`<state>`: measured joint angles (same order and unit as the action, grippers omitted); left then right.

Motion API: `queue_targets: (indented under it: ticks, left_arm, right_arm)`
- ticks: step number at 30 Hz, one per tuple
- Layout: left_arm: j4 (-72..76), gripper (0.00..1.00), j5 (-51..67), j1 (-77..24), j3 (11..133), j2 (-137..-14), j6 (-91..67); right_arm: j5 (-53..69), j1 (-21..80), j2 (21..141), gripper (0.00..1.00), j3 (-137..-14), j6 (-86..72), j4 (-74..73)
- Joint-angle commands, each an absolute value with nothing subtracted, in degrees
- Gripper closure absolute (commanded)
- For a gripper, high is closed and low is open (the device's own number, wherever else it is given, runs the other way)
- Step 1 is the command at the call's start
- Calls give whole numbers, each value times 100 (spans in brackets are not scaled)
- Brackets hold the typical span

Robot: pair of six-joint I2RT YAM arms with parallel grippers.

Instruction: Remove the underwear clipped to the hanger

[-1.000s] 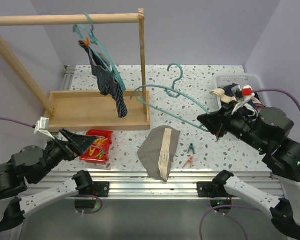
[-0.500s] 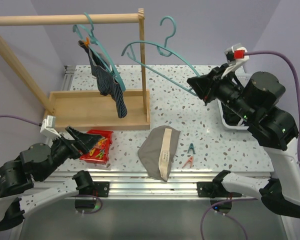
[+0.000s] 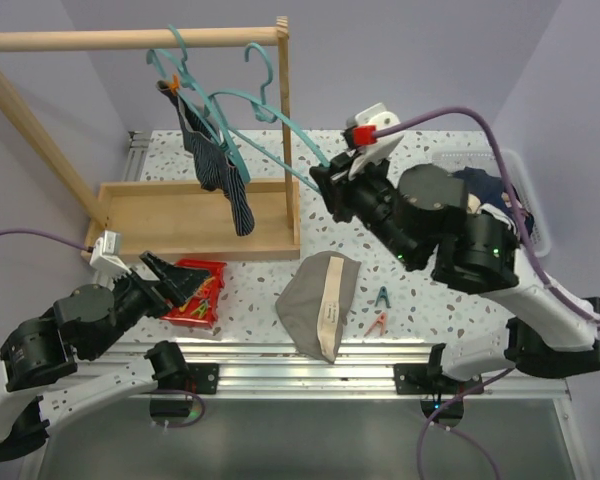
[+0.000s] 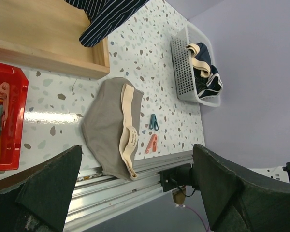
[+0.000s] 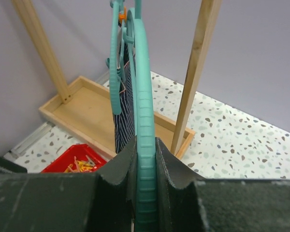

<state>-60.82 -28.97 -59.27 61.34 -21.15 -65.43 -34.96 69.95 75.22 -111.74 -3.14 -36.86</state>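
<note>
1. Your rt pincer [image 3: 328, 182] is pressed together on the bar of a bare teal hanger [image 5: 144, 106], w/ the hook up near the rail [image 3: 130, 39].
2. Your lt pincer [image 3: 168, 277] is spread wide and empty, hovering by the red clip bin [image 3: 202, 265].
3. The grey-beige brief [image 3: 320, 300] is already off, lying on the worktop [image 3: 245, 290].
4. The navy striped brief [image 3: 218, 170] hangs from a 2nd hanger on the rail, pinned by an orange clip [image 3: 172, 86] at its top corner.
5. Handling, my guess: light, limp cloth that sags & swings, and the hanger tips w/ any tug. Grip the cloth just under the clip, not the dangling end.
</note>
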Motion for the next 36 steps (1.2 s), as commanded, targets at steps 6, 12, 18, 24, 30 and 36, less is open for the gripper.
queue_targets:
  ticks: [6, 12, 18, 24, 30, 36]
  left_arm:
    - [-5915, 0, -3067, -5924, 6065, -2013, -6820]
    - [-5941, 0, -3067, -5924, 5977, -1881, -6917]
    - [-5897, 0, -3059, -5924, 5968, -1802, -6891]
    - [-5845, 0, -3059, -5924, 5880, -1732, -6864]
    - [-5888, 0, -3059, -5924, 5862, -1644, -6864]
    - [-5976, 0, -3094, -5924, 5862, -1521, -6917]
  right_arm:
    - [-6987, 7743, 8374, 100, -11566, 509, -1777]
    - [-7111, 7647, 9227, 100, -12821, 449, -2195]
    - [-6382, 7173, 10054, 100, -14290, -779, -3953]
    - [-5520, 6812, 10353, 100, -14432, -1327, -4667]
    - [-5300, 6689, 10598, 100, -14229, -1195, -4411]
    - [-5247, 6688, 10495, 100, -13784, -1529, -4509]
